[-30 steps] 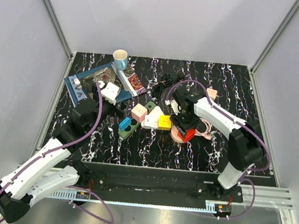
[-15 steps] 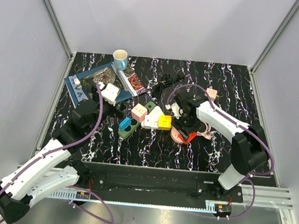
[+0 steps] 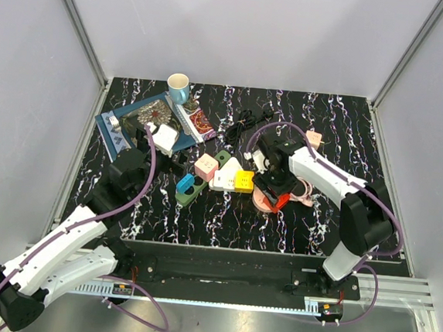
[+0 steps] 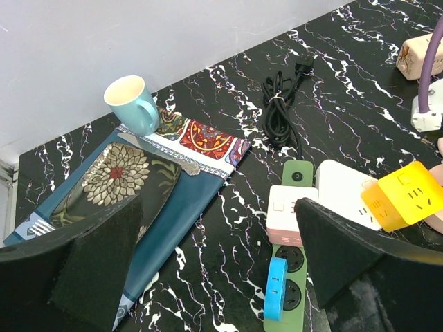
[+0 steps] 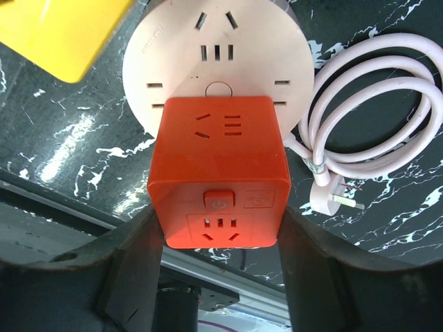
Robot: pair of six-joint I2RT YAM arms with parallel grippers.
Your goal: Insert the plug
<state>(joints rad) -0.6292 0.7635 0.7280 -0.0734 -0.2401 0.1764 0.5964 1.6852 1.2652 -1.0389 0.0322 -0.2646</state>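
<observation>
Black table (image 3: 225,213) with white streaks, and two robot arms reaching over it.

We see the right fingers (image 5: 131,277) partly closed, one on each side of the red plug cube (image 5: 220,166), holding it tight. The cube is over the near edge of the round pink socket (image 5: 208,41), but we cannot tell if the two touch. A coiled white cord (image 5: 374,104) lies just beside the socket, and a yellow cube (image 5: 55,28) is on its other side. We see the left fingers (image 4: 97,263) spread wide with nothing in them, near a green power strip (image 4: 296,174).
</observation>
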